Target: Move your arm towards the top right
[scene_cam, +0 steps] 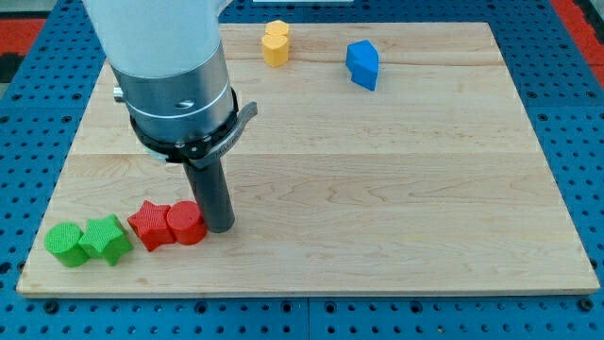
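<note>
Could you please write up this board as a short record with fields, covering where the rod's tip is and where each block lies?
tip: my tip at the view's lower left, against the red cylinder's right side
red pair: red star and red cylinder, touching
green pair: green cylinder and green star, left of the reds
top: two yellow blocks; two blue blocks to their right
surface: wooden board

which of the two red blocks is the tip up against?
The red round block, the right-hand one of the red pair. My tip sits right at its right edge; the red star block lies on its far side, further left.
</note>
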Controlling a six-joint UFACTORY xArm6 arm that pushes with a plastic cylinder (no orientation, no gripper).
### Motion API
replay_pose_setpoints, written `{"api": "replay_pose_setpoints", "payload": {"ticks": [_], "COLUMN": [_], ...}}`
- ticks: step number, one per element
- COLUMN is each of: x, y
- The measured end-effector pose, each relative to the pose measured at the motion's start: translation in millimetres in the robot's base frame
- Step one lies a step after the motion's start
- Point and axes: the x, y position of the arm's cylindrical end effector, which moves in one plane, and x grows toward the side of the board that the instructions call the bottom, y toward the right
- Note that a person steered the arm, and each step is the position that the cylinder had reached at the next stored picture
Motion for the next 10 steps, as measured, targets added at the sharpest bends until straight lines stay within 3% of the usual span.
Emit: {"api": "replay_pose_setpoints", "payload": {"ticks": [3, 4, 5, 7, 8, 10], "x": [16, -3, -40, -159, -219, -253], "y": [1, 73, 168, 329, 367, 336]}}
